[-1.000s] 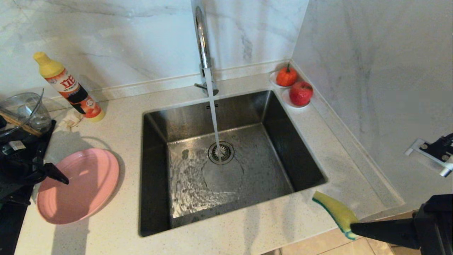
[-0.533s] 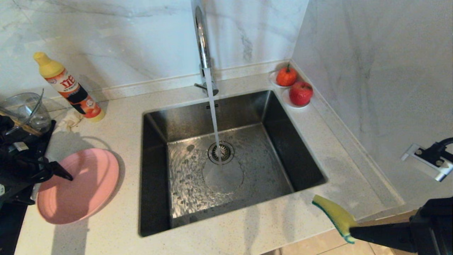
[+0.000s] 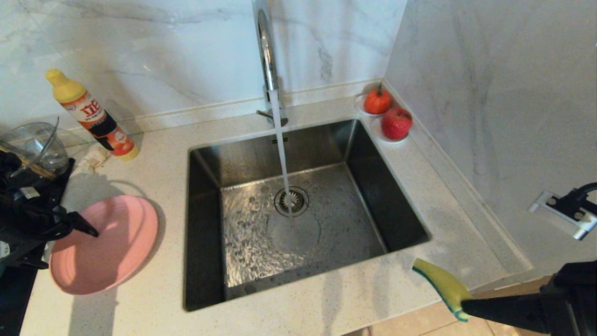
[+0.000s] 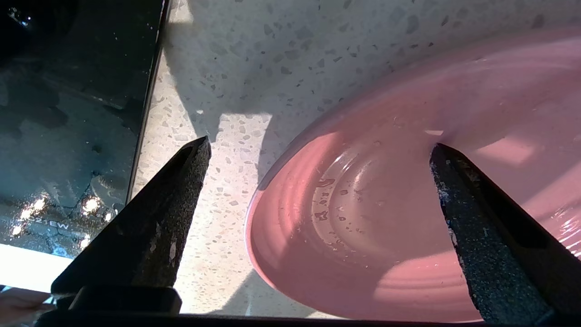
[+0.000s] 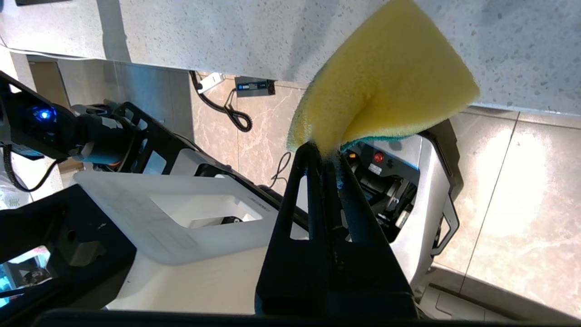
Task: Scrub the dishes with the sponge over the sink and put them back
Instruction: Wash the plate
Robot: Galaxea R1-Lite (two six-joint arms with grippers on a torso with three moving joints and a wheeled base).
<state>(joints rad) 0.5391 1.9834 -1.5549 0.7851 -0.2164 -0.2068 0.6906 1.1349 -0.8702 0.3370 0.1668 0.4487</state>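
One pink plate (image 3: 103, 244) is laid flat on the counter left of the sink (image 3: 298, 210), straddled by the spread left gripper (image 4: 317, 154), while one sponge (image 3: 442, 283), long axis angled toward the sink, is clamped by the right gripper (image 5: 329, 156).

White marble walls (image 3: 489, 70) meeting at a corner, speckled pale countertop (image 3: 154, 158) — beige tiled floor (image 5: 522, 190), sunlit

counter (image 3: 154, 289) | on it: pink plate (image 3: 105, 245), detergent bottle (image 3: 93, 116), glass bowl (image 3: 32, 142)
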